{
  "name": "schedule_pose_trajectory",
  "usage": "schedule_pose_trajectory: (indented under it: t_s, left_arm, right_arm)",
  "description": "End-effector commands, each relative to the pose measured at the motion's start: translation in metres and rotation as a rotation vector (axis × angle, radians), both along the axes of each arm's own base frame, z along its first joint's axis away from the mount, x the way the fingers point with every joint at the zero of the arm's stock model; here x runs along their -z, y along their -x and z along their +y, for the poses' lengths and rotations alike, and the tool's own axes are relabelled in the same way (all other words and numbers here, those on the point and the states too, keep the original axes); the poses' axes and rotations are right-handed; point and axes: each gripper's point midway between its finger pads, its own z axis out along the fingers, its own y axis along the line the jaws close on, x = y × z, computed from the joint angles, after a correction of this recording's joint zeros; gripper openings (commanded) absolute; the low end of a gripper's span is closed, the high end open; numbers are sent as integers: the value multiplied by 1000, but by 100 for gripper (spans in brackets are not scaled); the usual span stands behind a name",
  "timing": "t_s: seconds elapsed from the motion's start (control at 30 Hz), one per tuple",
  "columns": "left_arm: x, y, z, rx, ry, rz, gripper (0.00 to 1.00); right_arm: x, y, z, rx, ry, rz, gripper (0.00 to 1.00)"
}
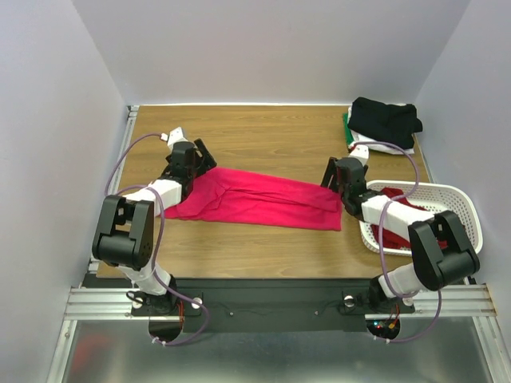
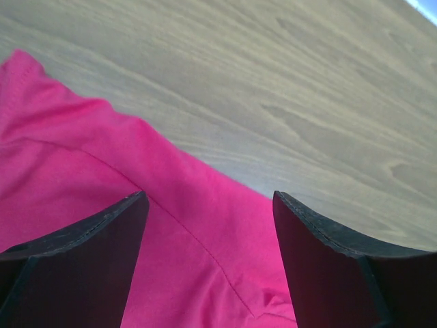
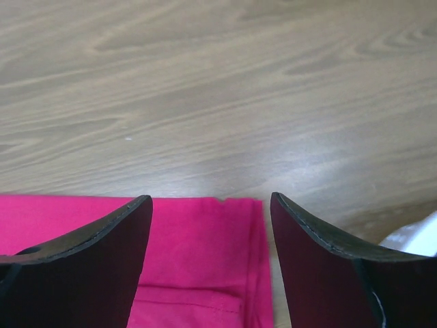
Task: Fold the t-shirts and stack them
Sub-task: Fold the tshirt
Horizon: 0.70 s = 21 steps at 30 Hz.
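- Left wrist view: left tool (image 2: 208, 198) with dark, matte fingers (image 2: 89, 253) spread well apart, clamped on nothing, hanging low over a seamed edge of the pink-red t-shirt (image 2: 82, 157).
- Right wrist view: right tool (image 3: 212, 198) likewise spread wide and empty, tips above the hemmed end of the same shirt, bare wood grain beyond.
- Top external view: left arm (image 1: 128, 227) bent sharply at the elbow, reaching forward, wrist dipped to the shirt's left end.
- Right arm (image 1: 435, 247) folded the same way, stretched forward and inward past the basket (image 1: 455, 199), wrist lowered at the shirt's right end.
- Pink-red t-shirt: soft plain knit, laid as a long folded band across the middle of the surface (image 1: 263, 144), broader and angled on the left, squared off on the right, a few shallow creases along its length.
- Surface: smooth light wood with flowing grain.
- Far right corner: small stack with a rumpled black t-shirt (image 1: 385, 120) on top, a white t-shirt (image 1: 399, 148) beneath, and a sliver of a green t-shirt (image 1: 346, 126) at the left side.
- Basket: white perforated plastic, rounded corners, at the right edge, holding a darker red t-shirt (image 1: 393, 194) partly hidden by the right arm.
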Motion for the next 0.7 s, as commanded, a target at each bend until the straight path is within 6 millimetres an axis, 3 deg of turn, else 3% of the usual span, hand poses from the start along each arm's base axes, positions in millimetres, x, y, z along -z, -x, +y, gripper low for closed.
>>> schedule_pose_trajectory:
  t_s: [0.0,0.07,0.2,0.33,0.47,0.67]
  left_arm:
    - [1,-8,-5,19,-24,-1,90]
    - [15,-9,2,-4,-64,57,91]
    - [17,-17,-18,75,2,47,91]
    - [36,-24,-25,97,15,88,91]
    - [44,-28,-31,117,34,99,91]
    - [38,-37,-33,117,39,76,91]
  right_arm:
    - [-18,-4,35,-175,-68,-74,76]
    - [-12,-1,48,-241,-96,-58,76]
    - [2,4,76,-366,-154,-11,76]
    - [20,7,81,-379,-150,42,76]
    - [38,14,83,-379,-150,93,76]
    - [64,26,90,-391,-151,164,75]
